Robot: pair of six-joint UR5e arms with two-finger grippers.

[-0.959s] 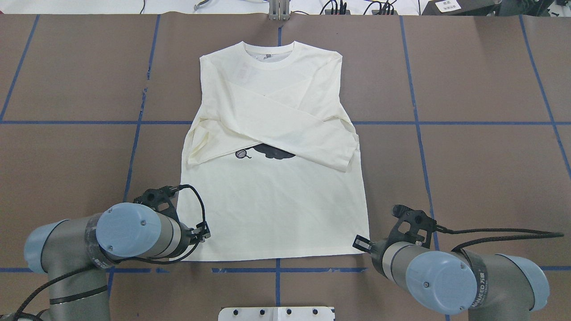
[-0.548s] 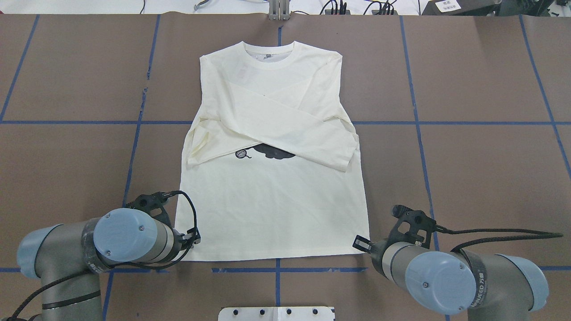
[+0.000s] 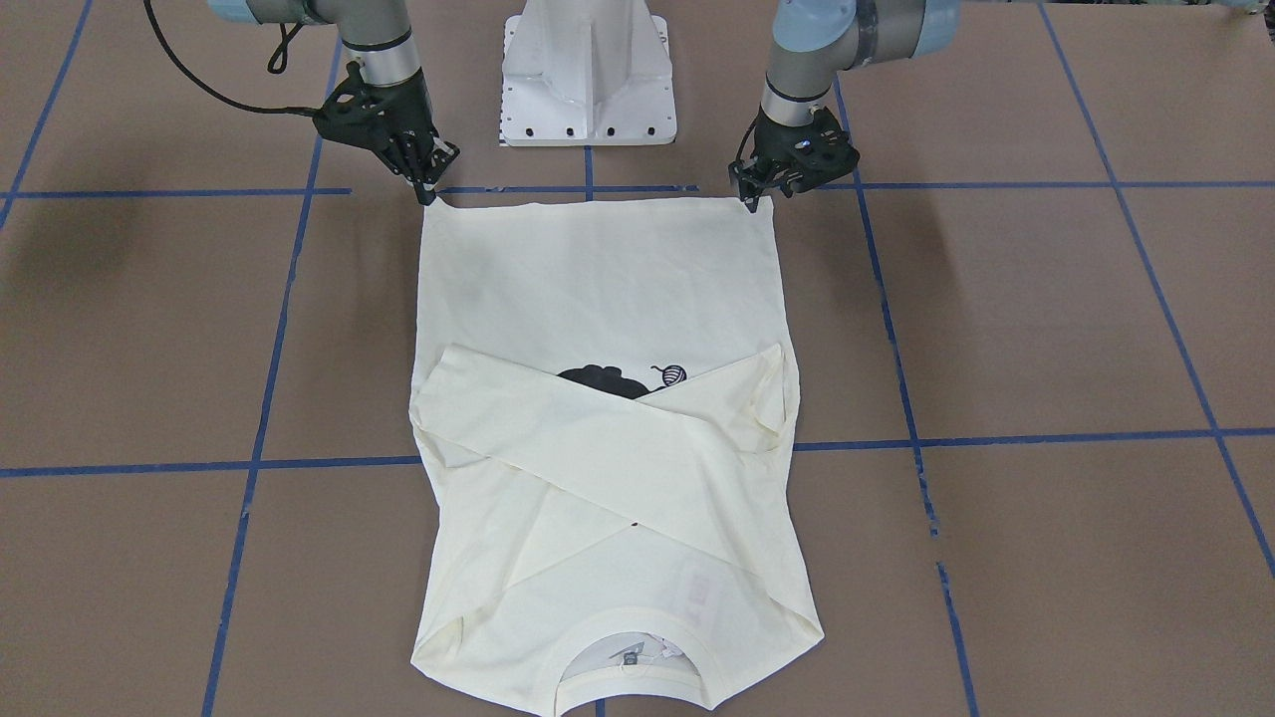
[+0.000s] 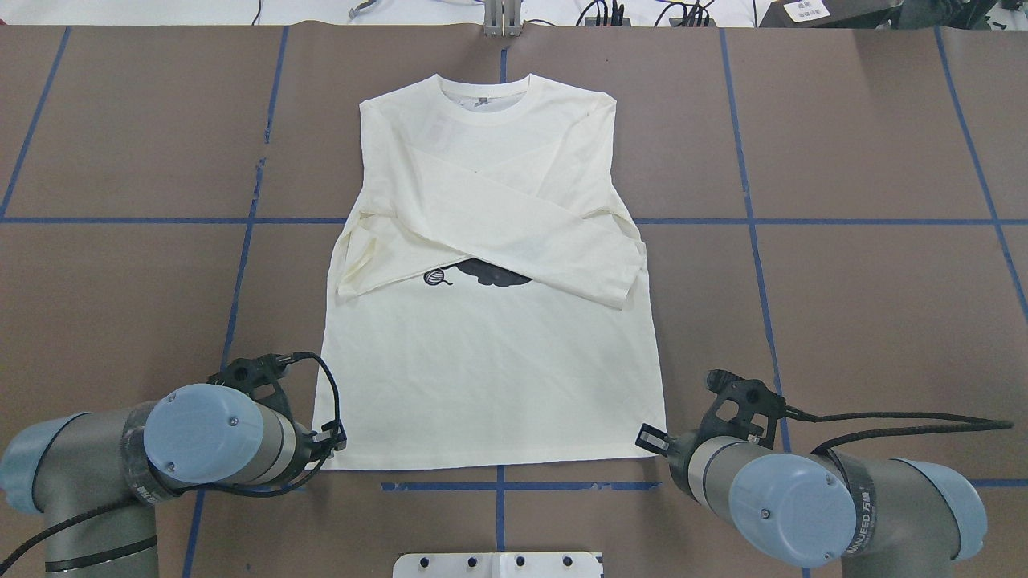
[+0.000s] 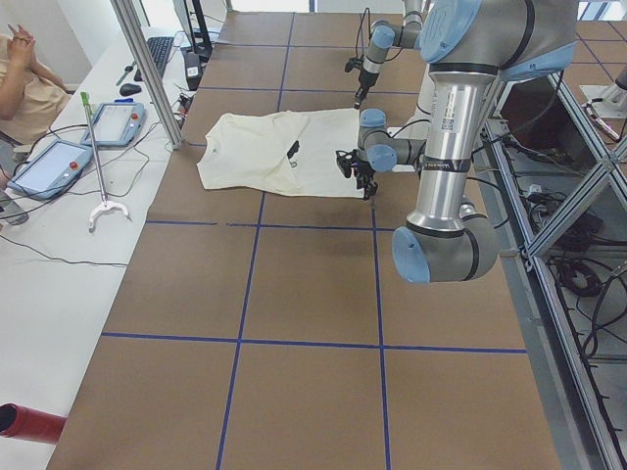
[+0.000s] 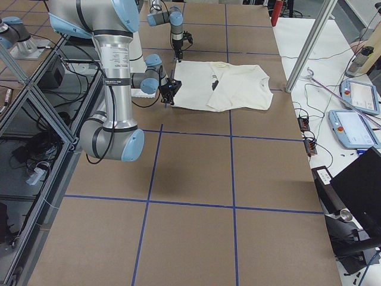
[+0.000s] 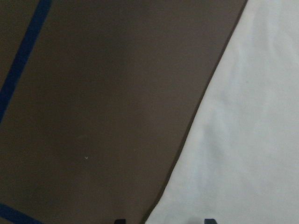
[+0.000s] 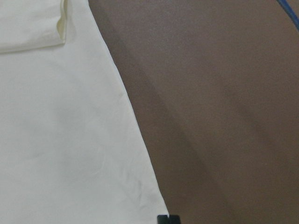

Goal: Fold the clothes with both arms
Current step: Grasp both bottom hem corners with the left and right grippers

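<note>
t-shirt (image 4: 490, 377) hem corners: right hand (image 3: 430, 189) pinching one; left hand (image 3: 754, 197) spread over other.

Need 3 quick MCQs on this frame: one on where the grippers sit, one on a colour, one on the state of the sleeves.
1. Where on the T-shirt are the left gripper and right gripper?
A) at the collar
B) at the two hem corners
C) at the shoulders

2. What colour are the tape lines on the table?
A) blue
B) red
C) yellow

3. The sleeves are:
A) spread out sideways
B) crossed over the front
C) rolled up

Answers:
1 B: in the front-facing view each gripper's tips meet a hem corner.
2 A: the grid is blue in every exterior view.
3 B: both lie diagonally across the chest, hiding most of the cat print.
</note>
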